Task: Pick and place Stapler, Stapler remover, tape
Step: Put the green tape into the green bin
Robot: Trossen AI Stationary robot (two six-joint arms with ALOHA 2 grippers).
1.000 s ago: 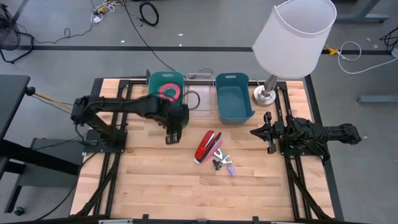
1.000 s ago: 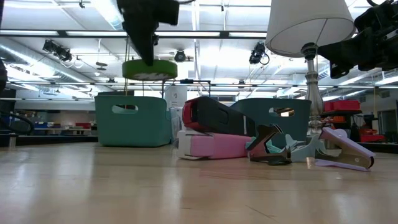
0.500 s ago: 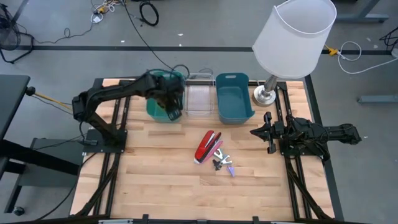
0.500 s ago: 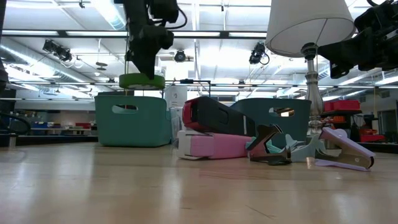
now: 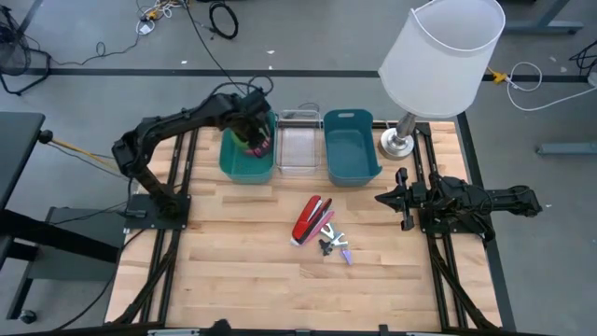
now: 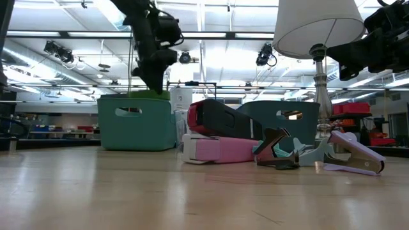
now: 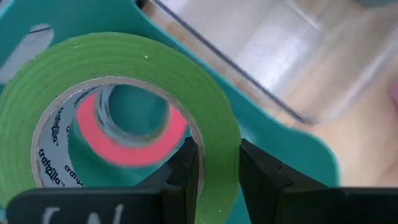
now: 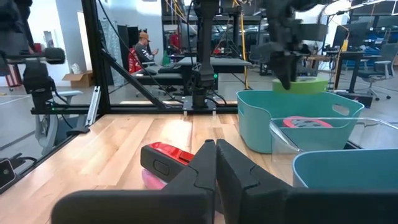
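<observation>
Since the earlier frames, the left gripper point(image 5: 256, 140) had swung from above the bare table back over the teal bin on the left point(image 5: 233, 166) and dropped lower, so that the green tape roll point(image 7: 124, 99) it carried now sat at the bin's rim instead of hanging well above it. Its fingers point(image 7: 186, 168) were clamped across the wall of the roll, one inside the core and one outside. A pink-red ring point(image 7: 134, 134) showed through the core, lying in the bin below. Just beside that bin stood a clear container point(image 5: 299, 149), then a blue bin point(image 5: 351, 149). Nearer the table's middle lay a red stapler on a pink one point(image 5: 311, 219), with several staple removers to their right; none had shifted. At the right, a lamp point(image 5: 438, 65) stood at the back edge, and the right gripper point(image 5: 390, 198) waited above the table near the lamp's base, fingers pressed together on nothing.
</observation>
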